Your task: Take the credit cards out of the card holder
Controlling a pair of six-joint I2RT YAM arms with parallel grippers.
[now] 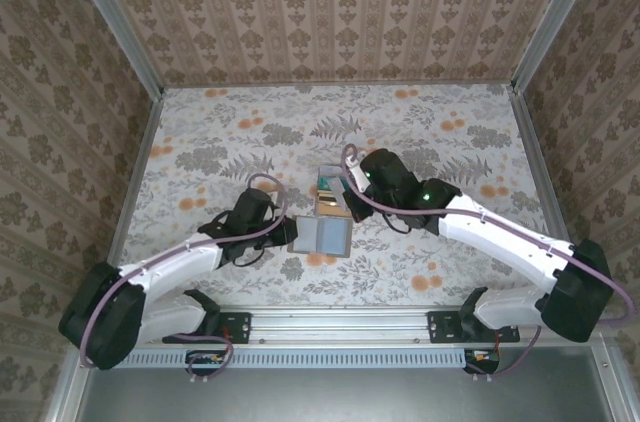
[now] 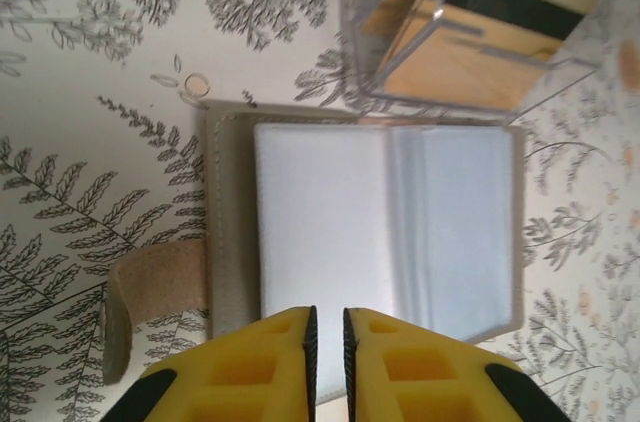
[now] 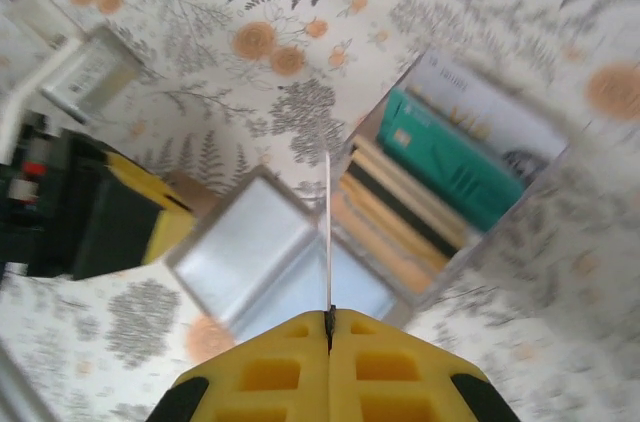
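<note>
On your flowered table [image 1: 450,142] the card holder [image 1: 322,235] lies open at centre, your left claw [image 2: 327,342] barely parted at its left edge. Just beyond, a clear box [image 2: 360,42] holds a teal card [image 3: 450,157] and tan cards [image 3: 395,217]. Your right claw [image 3: 328,327] pinches one thin card [image 3: 327,222] edge-on.

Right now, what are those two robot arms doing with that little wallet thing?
They are emptying cards out of the flat taupe-brown card holder, which lies open on the flowery table. The right gripper is shut on a thin pale card, seen edge-on, above the holder. A clear plastic box beside the holder has a teal-green card and gold-tan cards in it. The left gripper sits at the holder's left edge, jaws a slit apart.
</note>
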